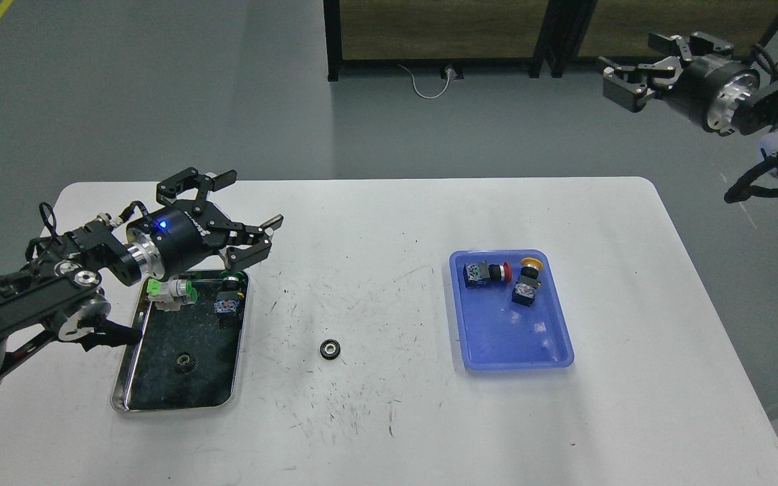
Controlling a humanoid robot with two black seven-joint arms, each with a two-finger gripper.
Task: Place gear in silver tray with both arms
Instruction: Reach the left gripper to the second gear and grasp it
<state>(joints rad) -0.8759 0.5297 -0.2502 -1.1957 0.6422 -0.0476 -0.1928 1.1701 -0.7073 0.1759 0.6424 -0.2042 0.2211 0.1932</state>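
Left jaws (pixel 240 209) spread apart, empty, above the silver tray's (pixel 125 378) far end. Right jaws (pixel 639 67) likewise apart, raised off the counter's far right. One gear (pixel 185 362) inside the tray, another gear (pixel 330 348) on the scratched white counter (pixel 389 418). Blue tray (pixel 517 354) right. Grey floor (pixel 159 88) beyond.

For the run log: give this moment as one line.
left gripper: open, empty, above silver tray | right gripper: open, raised off table | gear: on table | second gear: in tray
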